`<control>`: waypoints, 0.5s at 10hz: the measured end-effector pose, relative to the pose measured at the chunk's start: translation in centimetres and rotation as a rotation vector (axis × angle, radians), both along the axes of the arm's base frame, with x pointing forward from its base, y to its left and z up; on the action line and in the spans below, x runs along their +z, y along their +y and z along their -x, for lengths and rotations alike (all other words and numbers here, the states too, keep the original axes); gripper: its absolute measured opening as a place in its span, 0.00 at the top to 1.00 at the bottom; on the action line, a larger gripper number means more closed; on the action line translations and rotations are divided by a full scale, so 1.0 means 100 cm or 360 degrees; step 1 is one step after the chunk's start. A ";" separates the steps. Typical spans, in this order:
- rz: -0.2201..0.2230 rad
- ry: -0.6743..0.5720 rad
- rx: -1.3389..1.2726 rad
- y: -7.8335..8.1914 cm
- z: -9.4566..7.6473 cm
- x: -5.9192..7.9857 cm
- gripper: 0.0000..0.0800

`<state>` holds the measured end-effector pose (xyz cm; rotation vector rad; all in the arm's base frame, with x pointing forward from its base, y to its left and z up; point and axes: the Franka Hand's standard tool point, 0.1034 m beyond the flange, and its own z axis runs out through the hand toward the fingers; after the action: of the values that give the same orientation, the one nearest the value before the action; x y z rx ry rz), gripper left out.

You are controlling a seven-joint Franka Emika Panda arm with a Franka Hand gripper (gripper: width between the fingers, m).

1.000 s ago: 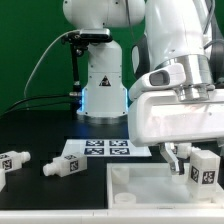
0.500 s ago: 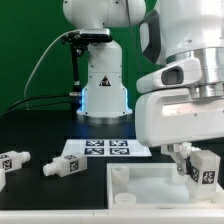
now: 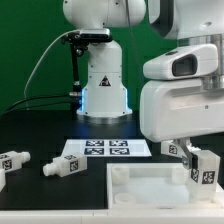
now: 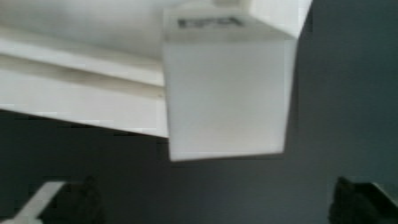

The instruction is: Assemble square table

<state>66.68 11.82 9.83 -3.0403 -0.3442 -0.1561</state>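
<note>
The white square tabletop slab with its raised rim lies at the front of the black table. A white tagged leg stands at the slab's right end. My gripper hangs just above and beside this leg. In the wrist view the same leg fills the middle, with the slab behind it. My gripper is open there, its dark fingertips far apart, the leg beyond them and nothing gripped. Two more tagged legs lie on the exterior view's left.
The marker board lies flat behind the slab. The robot's white base stands at the back with a black cable running off to the exterior view's left. A green backdrop closes the scene.
The arm's white hand has shifted up and toward the exterior view's right. The fingers have moved closer to the right-hand leg. The legs and slab have stayed put.
</note>
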 end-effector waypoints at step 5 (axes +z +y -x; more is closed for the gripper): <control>0.0001 0.0004 0.0000 0.000 0.001 -0.002 0.92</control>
<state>66.62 11.80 9.63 -3.0406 -0.3442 -0.1527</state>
